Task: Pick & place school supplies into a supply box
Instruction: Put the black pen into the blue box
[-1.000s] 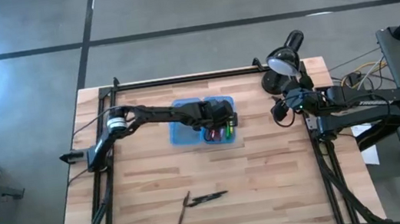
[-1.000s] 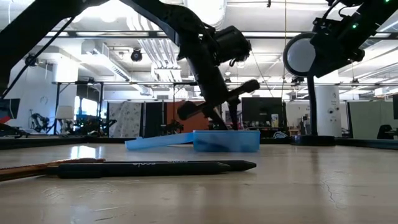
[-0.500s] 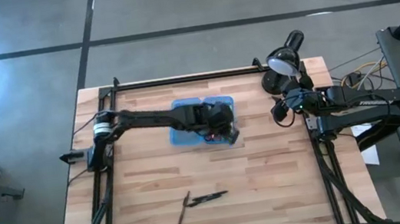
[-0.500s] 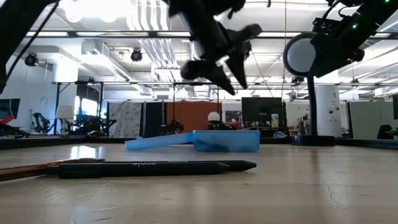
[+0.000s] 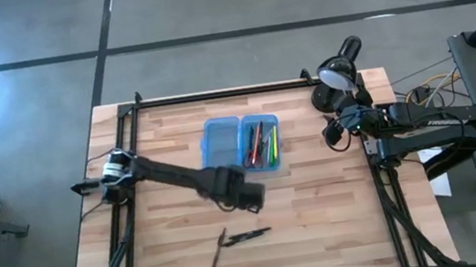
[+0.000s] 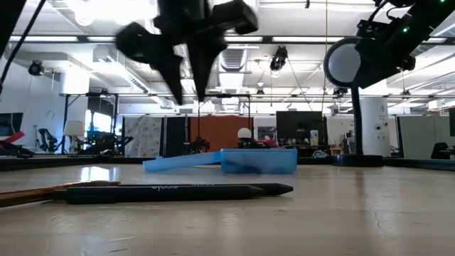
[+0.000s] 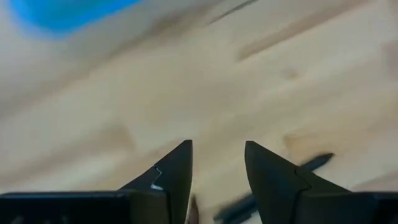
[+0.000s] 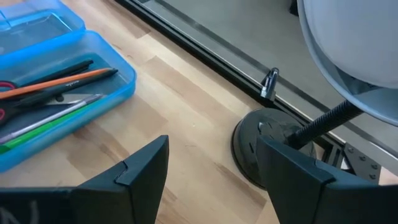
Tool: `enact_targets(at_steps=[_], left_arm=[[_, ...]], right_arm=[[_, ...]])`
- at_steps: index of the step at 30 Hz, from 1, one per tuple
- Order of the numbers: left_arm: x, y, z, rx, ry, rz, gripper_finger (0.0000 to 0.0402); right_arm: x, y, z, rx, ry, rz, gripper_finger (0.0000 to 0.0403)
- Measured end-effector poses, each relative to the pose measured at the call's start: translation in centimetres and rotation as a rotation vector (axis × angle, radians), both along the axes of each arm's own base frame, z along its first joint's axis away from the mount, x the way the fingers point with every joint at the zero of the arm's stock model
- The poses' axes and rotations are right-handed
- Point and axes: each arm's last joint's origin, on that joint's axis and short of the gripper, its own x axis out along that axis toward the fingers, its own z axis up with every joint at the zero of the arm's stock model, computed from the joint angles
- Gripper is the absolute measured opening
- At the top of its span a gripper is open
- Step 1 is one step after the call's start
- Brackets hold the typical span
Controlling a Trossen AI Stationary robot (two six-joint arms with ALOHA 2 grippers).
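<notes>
The blue supply box (image 5: 241, 145) lies open on the table's far middle. Its right half holds the red-handled scissors (image 8: 5, 86), an orange pencil (image 8: 68, 79), a green pen (image 8: 25, 140) and other pens (image 5: 261, 144). Two black pens (image 5: 248, 236) and a brown pencil (image 5: 217, 250) lie flat on the near table. My left gripper (image 5: 248, 197) hangs open above bare wood between box and black pens (image 7: 314, 163), touching nothing. My right gripper (image 8: 211, 149) waits open near the table's right edge, beside the lamp.
A black desk lamp (image 5: 340, 69) stands at the far right corner, its base (image 8: 267, 143) just ahead of my right gripper. A black rail (image 5: 223, 92) runs along the far edge. Bare wood (image 5: 324, 224) lies to the right of the black pens.
My left gripper has risen out of the box's right half and swung toward the table's near edge, ending high above the wood between the box and the black pens. The pens in the box now show uncovered. The right arm has kept still.
</notes>
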Motion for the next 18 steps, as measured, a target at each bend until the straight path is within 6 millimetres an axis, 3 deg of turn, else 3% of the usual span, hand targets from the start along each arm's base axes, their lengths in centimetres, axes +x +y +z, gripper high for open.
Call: enact_targets(at_steps=[3,6,15,18], left_arm=[[-0.9,-1.3,-0.9,-0.056,0.033,0.117,0.0130],[-1.3,-2.0,-0.8,-0.083,0.025,0.125,0.0130],[-1.9,-1.8,0.3,-0.137,-0.137,0.066,0.0130],[-2.6,-1.5,0.1,-0.197,-0.212,0.048,0.0130]], right_arm=[[0.0,0.0,0.0,0.011,-0.004,0.010,0.0231],[0.2,0.1,0.0,0.043,-0.020,0.050,0.0231],[0.7,0.2,0.1,0.065,-0.050,0.125,0.0231],[0.9,0.5,0.1,0.140,-0.065,0.226,0.0231]])
